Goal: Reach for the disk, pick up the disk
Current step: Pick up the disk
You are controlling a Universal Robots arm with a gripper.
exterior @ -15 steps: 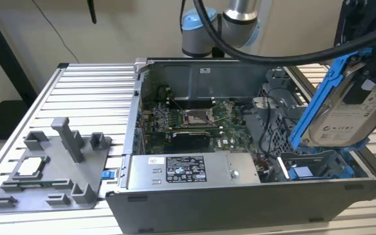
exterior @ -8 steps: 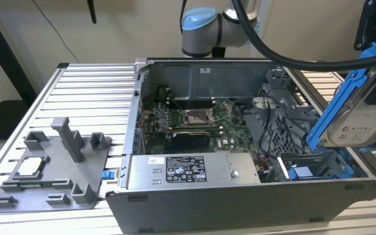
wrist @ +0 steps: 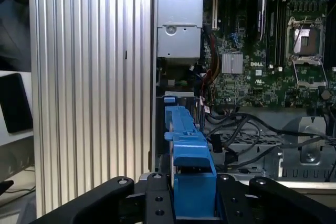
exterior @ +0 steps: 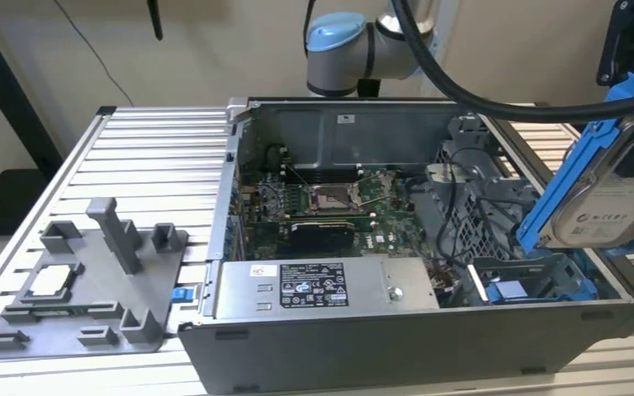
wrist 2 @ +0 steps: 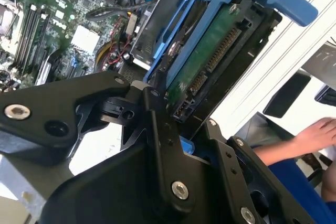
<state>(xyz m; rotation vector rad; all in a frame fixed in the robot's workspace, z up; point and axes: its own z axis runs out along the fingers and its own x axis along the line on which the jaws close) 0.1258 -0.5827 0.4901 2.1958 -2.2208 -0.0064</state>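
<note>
Disk [exterior: 614,194] hangs tilted on edge from the gripper [wrist: 194,200], lifted above the open computer case [exterior: 405,355] on the exterior view's right. The black fingers [wrist: 157,203] are closed onto its blue rail [wrist: 191,169], probably because the plastic frame gives a firmer purchase than the bare drive. Directly beneath the gripper lies the emptied drive bay [exterior: 527,289].
</note>
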